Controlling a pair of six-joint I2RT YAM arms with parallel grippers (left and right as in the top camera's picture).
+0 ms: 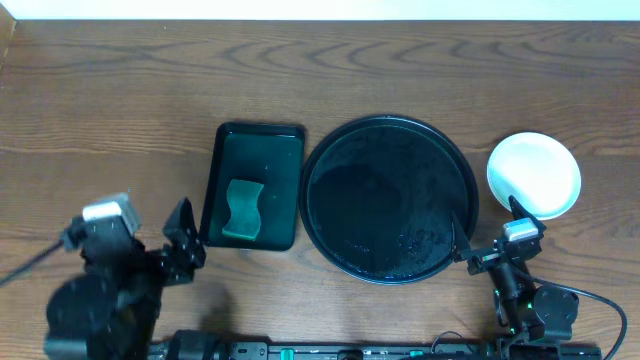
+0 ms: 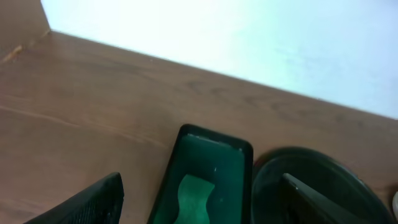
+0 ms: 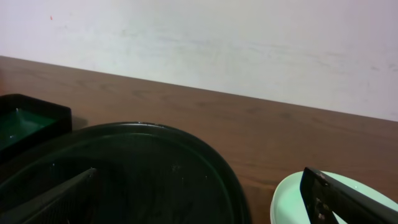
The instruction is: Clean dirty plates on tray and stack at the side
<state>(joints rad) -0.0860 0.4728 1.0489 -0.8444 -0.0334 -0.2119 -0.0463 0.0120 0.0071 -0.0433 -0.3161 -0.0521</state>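
The round black tray (image 1: 388, 200) lies at the table's middle with nothing on it; it also shows in the right wrist view (image 3: 143, 168) and the left wrist view (image 2: 329, 180). The plates (image 1: 533, 174) sit as a white stack on the table just right of the tray, and the pale top plate (image 3: 292, 202) shows clean. My right gripper (image 1: 487, 226) hovers open at the tray's near right rim, one finger over the tray and the other (image 3: 342, 199) over the plates. My left gripper (image 1: 186, 240) stands open and empty, near-left of the green tray.
A dark green rectangular tray (image 1: 252, 150) sits left of the black tray and holds a green sponge (image 1: 242, 210), also seen from the left wrist (image 2: 194, 198). Bare wooden tabletop stretches along the back. A white wall rises behind the table.
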